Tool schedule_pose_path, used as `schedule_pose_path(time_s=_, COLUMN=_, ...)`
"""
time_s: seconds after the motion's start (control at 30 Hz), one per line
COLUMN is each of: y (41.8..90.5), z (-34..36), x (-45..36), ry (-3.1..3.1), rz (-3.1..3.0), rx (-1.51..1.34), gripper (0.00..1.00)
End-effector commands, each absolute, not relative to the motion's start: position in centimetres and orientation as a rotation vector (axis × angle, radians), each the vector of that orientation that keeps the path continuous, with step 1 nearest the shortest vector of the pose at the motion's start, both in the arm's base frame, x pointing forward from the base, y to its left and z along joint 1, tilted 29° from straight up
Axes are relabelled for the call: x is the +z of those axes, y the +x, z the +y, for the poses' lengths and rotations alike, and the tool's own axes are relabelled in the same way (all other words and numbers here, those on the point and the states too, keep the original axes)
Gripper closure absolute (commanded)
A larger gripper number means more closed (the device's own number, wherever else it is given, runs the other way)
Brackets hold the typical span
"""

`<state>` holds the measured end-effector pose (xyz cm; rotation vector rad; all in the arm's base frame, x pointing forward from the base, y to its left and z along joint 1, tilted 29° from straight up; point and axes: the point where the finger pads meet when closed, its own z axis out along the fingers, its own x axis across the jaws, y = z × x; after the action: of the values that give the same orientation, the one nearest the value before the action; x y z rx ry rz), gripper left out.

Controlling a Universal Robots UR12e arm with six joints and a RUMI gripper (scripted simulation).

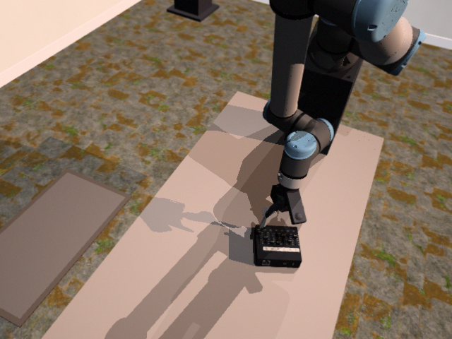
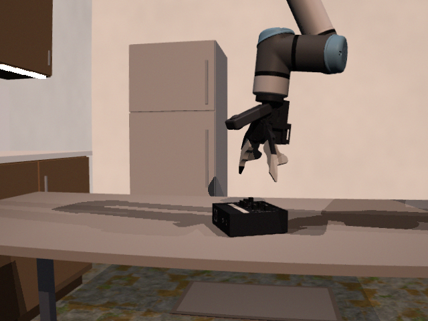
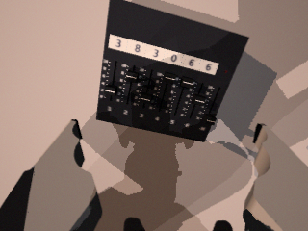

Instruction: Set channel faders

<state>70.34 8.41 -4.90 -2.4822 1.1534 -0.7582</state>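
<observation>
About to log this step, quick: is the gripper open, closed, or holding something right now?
Two-jaw gripper: open, holding nothing, hanging above the black box-shaped lighting desk without touching it.

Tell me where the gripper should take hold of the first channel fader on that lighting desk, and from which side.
Grip the small raised cap of the first fader, coming straight down from above. The open gripper hangs empty over the desk; its fingers should straddle the cap across the slot's line.
</observation>
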Motion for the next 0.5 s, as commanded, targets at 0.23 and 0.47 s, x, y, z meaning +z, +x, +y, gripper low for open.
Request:
schedule_pose_path(time_s=0.23, y=70.32, z=8.11, x=-5.28, ry=-2.325, rz=1.361, rx=-0.722, gripper=0.00)
schedule_pose_path(time_s=0.47, y=70.30, z=8.02, x=-5.38, ry=-2.286, rz=1.407, rx=-0.711, gripper=0.00)
